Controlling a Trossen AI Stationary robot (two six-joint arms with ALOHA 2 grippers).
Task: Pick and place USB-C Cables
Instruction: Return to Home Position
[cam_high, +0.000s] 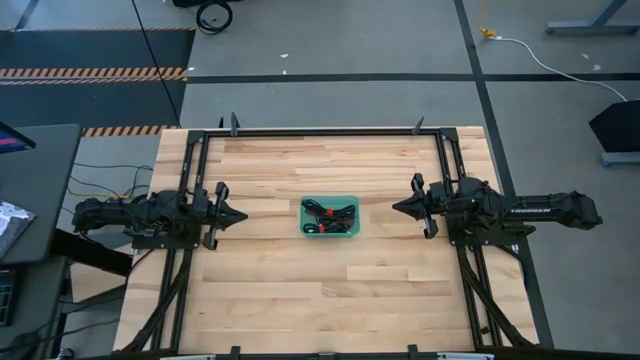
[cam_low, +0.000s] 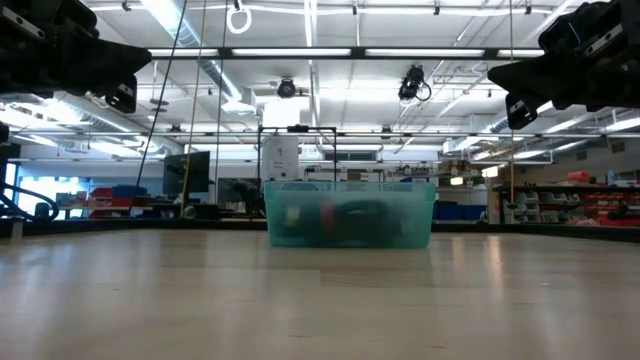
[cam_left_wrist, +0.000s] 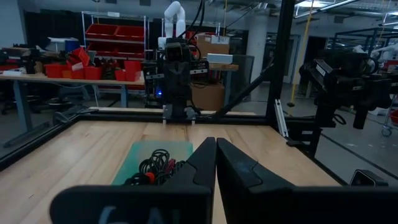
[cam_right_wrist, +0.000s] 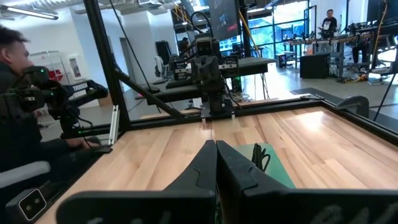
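Observation:
The USB-C cables (cam_high: 330, 214) are coiled black bundles with red ties, lying together inside a small green tray (cam_high: 308, 232) at the table's middle. The low view shows them through the translucent tray wall (cam_low: 350, 222), and the left wrist view shows them (cam_left_wrist: 155, 168) in the tray. My left gripper (cam_high: 243, 215) hovers left of the tray, shut, pointing at it, well above the table. My right gripper (cam_high: 396, 207) hovers right of the tray, shut, pointing at it. Both hold nothing.
Bare wooden tabletop (cam_high: 330, 290) surrounds the tray on all sides. A black frame (cam_high: 320, 131) runs along the far edge and both sides. A person (cam_right_wrist: 18, 106) sits beyond the table in the right wrist view.

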